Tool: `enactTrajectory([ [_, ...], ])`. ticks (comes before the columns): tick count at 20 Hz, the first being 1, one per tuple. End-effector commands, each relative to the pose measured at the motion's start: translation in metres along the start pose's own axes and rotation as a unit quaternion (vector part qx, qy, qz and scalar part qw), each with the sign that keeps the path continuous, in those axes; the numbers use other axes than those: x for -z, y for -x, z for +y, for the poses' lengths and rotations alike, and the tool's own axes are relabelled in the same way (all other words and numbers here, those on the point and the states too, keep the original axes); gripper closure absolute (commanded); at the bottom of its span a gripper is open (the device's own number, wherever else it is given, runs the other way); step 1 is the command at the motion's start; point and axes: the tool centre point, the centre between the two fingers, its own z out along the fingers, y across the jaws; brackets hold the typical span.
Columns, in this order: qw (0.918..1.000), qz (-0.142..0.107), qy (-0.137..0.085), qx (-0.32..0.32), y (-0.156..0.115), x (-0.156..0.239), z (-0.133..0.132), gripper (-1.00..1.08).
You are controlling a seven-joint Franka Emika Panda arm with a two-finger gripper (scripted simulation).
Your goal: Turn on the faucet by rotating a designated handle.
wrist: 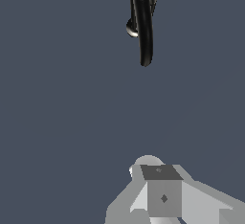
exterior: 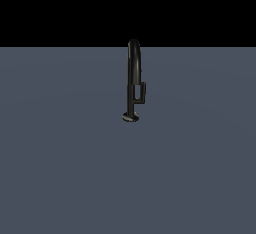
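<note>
Nearest the wrist camera we see grey blocky robot hardware, presumably the gripper [wrist: 162, 189] body; no fingertips are distinguishable, so we can't tell how open it is. Nothing appears to be held, and the arm doesn't show in the exterior view at all.

The faucet [exterior: 133, 78] stands on the grey worktop [exterior: 60, 168], well ahead of the gripper and apart from it, with no contact. Its long axis is vertical: disc base on the worktop, tube rising and arching over at the top. The handle [exterior: 142, 93] is a short bar running parallel to the tube, so upright too, on the exterior view's right of the tube at about mid-height. In the wrist view it barely peeks out behind the tube [wrist: 152, 3].

We judge this as the approach step, handle untouched. Next move: close in on the faucet and come around the tube to the handle side.
</note>
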Motion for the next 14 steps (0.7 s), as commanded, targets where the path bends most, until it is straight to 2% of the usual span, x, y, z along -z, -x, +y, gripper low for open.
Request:
enactTrajectory([
  [1,0.9996,-0.016,-0.015,-0.016,-0.015,-0.001,-0.002,1.08],
  [8,0.9945,-0.063,-0.059,-0.060,-0.057,-0.006,-0.005,1.08],
  [14,0.9850,-0.103,-0.097,-0.099,-0.094,-0.013,-0.005,1.08],
])
